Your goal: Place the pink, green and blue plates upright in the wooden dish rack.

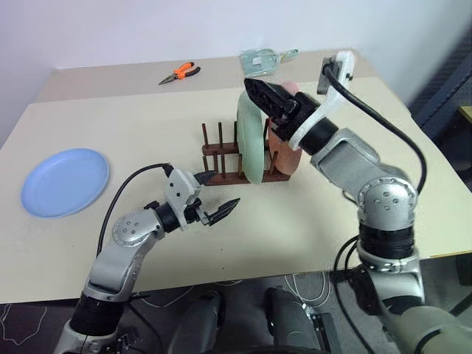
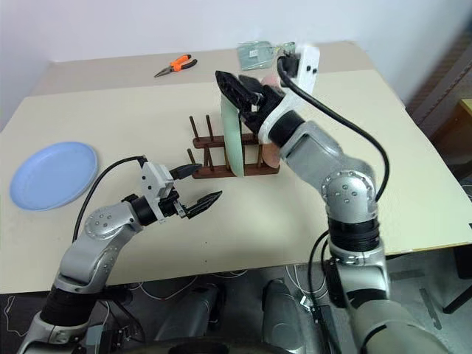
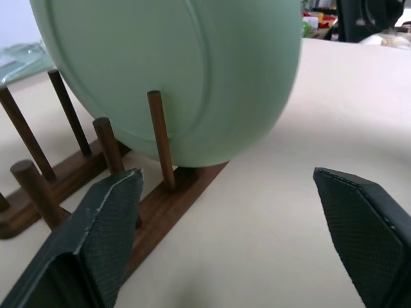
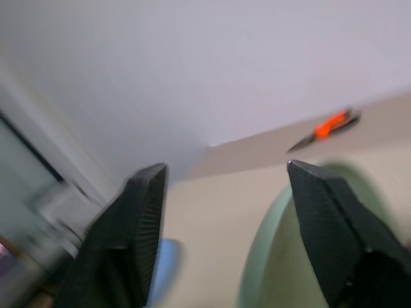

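From the head camera, the green plate [image 1: 249, 140] and pink plate [image 1: 283, 151] were seen upright in the wooden dish rack [image 1: 221, 164], the blue plate [image 1: 65, 181] flat far left, orange pliers [image 1: 179, 72] behind. The right gripper [image 1: 259, 94] was spread at the green rim. In the left wrist view, the left gripper [image 3: 225, 212] was held wide open before the rack.

My right end effector [image 4: 221, 212] has its two black fingers [image 4: 321, 218] spread apart. The rim of the green plate [image 4: 270, 256] curves between them, touching neither. Past it lies the pale table [image 4: 212, 218], with orange-handled pliers [image 4: 324, 128] near the wall and a blurred blue plate [image 4: 168, 260].
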You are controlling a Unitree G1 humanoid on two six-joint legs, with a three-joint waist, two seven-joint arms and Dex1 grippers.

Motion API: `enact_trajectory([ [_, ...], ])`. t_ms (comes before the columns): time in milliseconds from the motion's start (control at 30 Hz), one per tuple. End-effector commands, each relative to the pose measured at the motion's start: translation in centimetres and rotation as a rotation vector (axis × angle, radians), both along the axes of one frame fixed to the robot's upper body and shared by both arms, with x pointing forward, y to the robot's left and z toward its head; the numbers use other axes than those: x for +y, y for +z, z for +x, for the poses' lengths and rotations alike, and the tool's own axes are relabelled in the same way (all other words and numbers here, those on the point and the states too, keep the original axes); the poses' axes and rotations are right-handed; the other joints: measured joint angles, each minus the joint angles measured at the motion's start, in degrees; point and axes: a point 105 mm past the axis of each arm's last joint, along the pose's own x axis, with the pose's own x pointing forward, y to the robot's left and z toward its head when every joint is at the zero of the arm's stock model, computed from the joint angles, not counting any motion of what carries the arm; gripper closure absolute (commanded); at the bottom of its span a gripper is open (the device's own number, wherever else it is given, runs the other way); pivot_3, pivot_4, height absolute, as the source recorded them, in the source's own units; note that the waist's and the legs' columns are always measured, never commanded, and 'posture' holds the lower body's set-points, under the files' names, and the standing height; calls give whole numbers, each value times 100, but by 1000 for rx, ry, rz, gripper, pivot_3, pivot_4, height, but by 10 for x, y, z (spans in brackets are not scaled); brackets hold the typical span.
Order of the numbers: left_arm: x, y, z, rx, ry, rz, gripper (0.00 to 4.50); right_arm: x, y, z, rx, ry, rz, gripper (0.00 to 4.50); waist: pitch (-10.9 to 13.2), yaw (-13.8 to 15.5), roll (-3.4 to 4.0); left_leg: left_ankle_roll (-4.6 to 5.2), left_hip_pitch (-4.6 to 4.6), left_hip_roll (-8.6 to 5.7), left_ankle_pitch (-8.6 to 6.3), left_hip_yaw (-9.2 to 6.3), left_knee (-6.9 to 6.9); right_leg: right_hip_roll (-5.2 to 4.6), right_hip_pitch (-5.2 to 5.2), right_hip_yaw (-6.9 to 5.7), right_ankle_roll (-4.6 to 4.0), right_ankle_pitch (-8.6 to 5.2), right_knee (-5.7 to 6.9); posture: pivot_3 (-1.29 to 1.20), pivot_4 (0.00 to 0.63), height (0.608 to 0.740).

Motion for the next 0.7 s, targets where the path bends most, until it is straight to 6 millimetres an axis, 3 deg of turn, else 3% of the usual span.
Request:
enact_trajectory([
  [33, 29, 30, 7, -55, 117, -96, 128, -1, 26, -17, -328, -24, -270, 1607, 0, 3, -2, 0, -1, 0, 0, -1, 0, 0, -1, -1, 0, 0, 0, 0, 150, 739],
  [67, 36, 33, 9, -57, 143, -112, 128, -3, 26, -17, -368, -31, -319, 1607, 0, -1, -2, 0, -1, 1, 0, 0, 0, 0, -1, -2, 1, -1, 0, 0, 150, 739],
  [133, 69, 46, 17, -71, 279, -193, 128, -12, 30, -15, -427, -43, -387, 1607, 0, -11, -3, 0, -1, 2, 0, 1, 0, 0, 0, -2, 2, -1, -1, 0, 150, 739],
  [233, 131, 69, 28, -136, 580, -377, 0, -12, 36, -22, -507, 0, -440, 699, 0, -4, -4, 0, 0, 5, 0, 1, 1, 0, 0, -2, 2, 0, -1, 0, 150, 739],
  [267, 162, 70, 33, -145, 767, -415, 0, -6, 37, -28, -541, 38, -456, 313, 0, 8, -5, -1, 0, 5, 0, 1, 2, 0, 0, -2, 2, 0, -1, 0, 150, 739],
  [300, 183, 69, 35, -146, 890, -437, 0, -3, 37, -33, -565, 63, -467, 58, 1, 9, -8, -1, -1, 4, 0, 0, 5, 0, 0, -3, 2, 1, -1, 0, 150, 739],
  [367, 225, 60, 33, -132, 1165, -439, 0, 4, 36, -40, -600, 102, -488, 58, 0, 9, -9, -2, -1, 3, 0, 0, 6, -1, 2, -3, 3, 1, -1, 0, 150, 739],
  [467, 291, 25, 8, 14, 1603, -514, 0, 13, 24, -44, -607, 150, -518, 58, -4, 4, -16, -2, -1, 1, 0, 2, 5, -3, 2, -1, 6, 3, -5, 0, 150, 739],
  [567, 310, -6, -13, 172, 1747, -646, 0, 19, 7, -43, -578, 181, -541, 58, -5, 15, -28, -4, -1, 1, -1, 0, 5, -2, 1, -2, 7, 4, -3, 0, 150, 739],
  [700, 307, -27, -21, 323, 1735, -879, 0, 22, -5, -43, -560, 200, -558, 58, -3, 98, -49, -4, -3, -2, -1, -7, 15, -2, 7, -5, 11, 6, -3, 0, 150, 739],
])
